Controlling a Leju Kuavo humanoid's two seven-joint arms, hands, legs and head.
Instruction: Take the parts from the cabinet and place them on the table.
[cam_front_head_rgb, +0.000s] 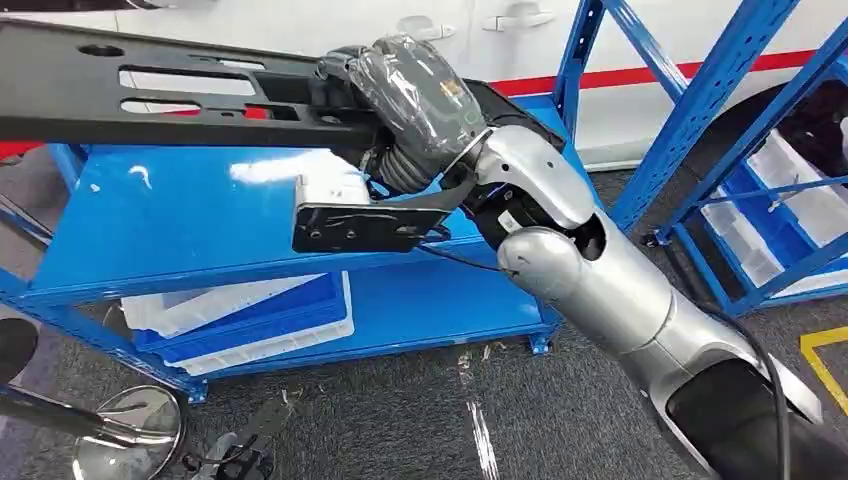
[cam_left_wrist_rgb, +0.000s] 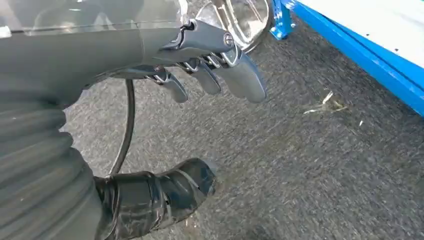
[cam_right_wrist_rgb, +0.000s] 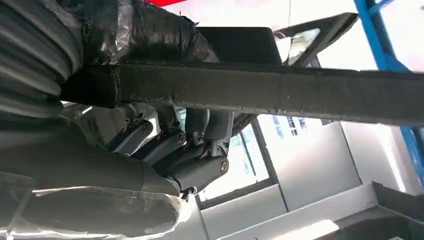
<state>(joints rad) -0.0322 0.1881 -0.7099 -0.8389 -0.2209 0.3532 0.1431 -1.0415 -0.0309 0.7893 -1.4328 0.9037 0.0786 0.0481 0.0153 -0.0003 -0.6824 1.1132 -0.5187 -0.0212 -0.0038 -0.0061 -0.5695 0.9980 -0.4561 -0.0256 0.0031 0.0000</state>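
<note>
A long flat black part (cam_front_head_rgb: 150, 95) with slots and a round hole stretches from the left edge across the top of the head view. My right hand (cam_front_head_rgb: 415, 95), wrapped in clear plastic, grips its right end above the blue shelf (cam_front_head_rgb: 190, 215). In the right wrist view the fingers (cam_right_wrist_rgb: 197, 145) curl around the part's dark edge (cam_right_wrist_rgb: 280, 92) and the taped thumb (cam_right_wrist_rgb: 145, 35) presses the other side. My left hand (cam_left_wrist_rgb: 200, 65) hangs over the grey carpet (cam_left_wrist_rgb: 300, 165), fingers loosely apart, holding nothing.
White and blue bins (cam_front_head_rgb: 245, 315) lie on the lower shelf. A second blue rack (cam_front_head_rgb: 770, 215) with white bins stands at the right. A white car with a red stripe (cam_front_head_rgb: 690, 75) is behind. The round, shiny metal base of a pole stand (cam_front_head_rgb: 130, 430) rests on the floor at lower left.
</note>
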